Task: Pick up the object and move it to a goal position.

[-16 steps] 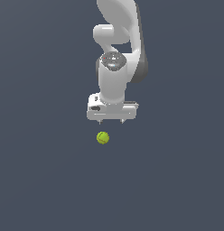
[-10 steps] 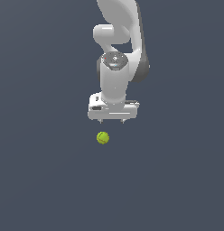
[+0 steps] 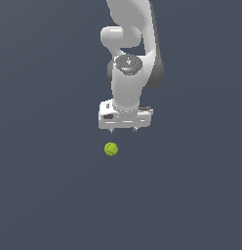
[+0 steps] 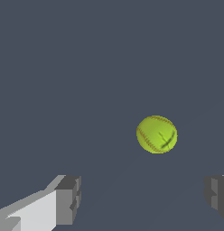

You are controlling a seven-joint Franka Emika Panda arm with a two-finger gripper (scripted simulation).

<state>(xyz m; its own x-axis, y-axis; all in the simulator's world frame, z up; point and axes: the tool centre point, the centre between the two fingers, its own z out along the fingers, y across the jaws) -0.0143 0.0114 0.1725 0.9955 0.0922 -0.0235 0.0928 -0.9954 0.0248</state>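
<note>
The object is a small yellow-green ball point(image 3: 110, 149) with thin seam lines, lying on the plain dark grey floor. My white gripper point(image 3: 122, 130) hangs from the arm just beyond the ball and slightly to the exterior view's right of it. In the wrist view the ball point(image 4: 156, 134) lies ahead of the fingers, not between them. One grey fingertip point(image 4: 68, 200) and the other point(image 4: 217, 195) stand far apart, so the gripper point(image 4: 143, 198) is open and holds nothing.
A flat dark grey surface point(image 3: 54, 195) fills both views. No other object, container or edge shows.
The wrist has turned and the gripper has shifted a little. The ball has stayed where it was.
</note>
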